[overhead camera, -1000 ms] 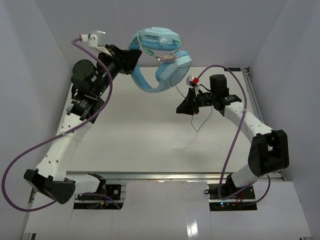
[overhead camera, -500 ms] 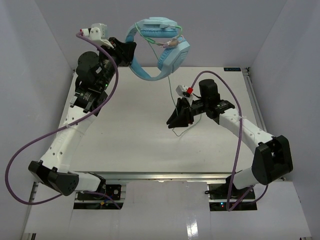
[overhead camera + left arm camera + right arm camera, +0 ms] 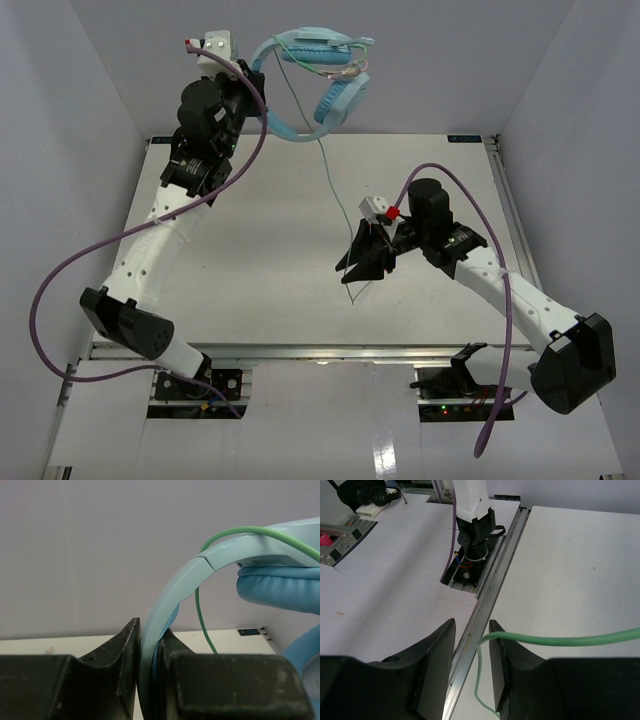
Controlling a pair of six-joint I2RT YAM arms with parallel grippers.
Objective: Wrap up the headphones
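The light blue headphones (image 3: 318, 75) hang high over the table's far edge. My left gripper (image 3: 258, 82) is shut on their headband (image 3: 182, 587), which stands pinched between the two black fingers (image 3: 125, 650). One padded ear cup (image 3: 280, 587) shows at the right of the left wrist view. The thin green cable (image 3: 327, 170) drops from the cups to my right gripper (image 3: 350, 264) well above mid-table. In the right wrist view my right gripper (image 3: 472, 625) is open. The cable (image 3: 560, 641) lies over the tip of its right finger and dips loosely into the gap.
The white table (image 3: 240, 250) sits between pale walls on three sides. A metal rail (image 3: 492, 580) runs along its near edge, with an arm base (image 3: 474, 535) beside it. Thick purple robot cables (image 3: 60, 290) loop off both arms.
My left arm has moved the headphones farther back. My right gripper has slid down the cable toward the near left, and its jaws have widened.
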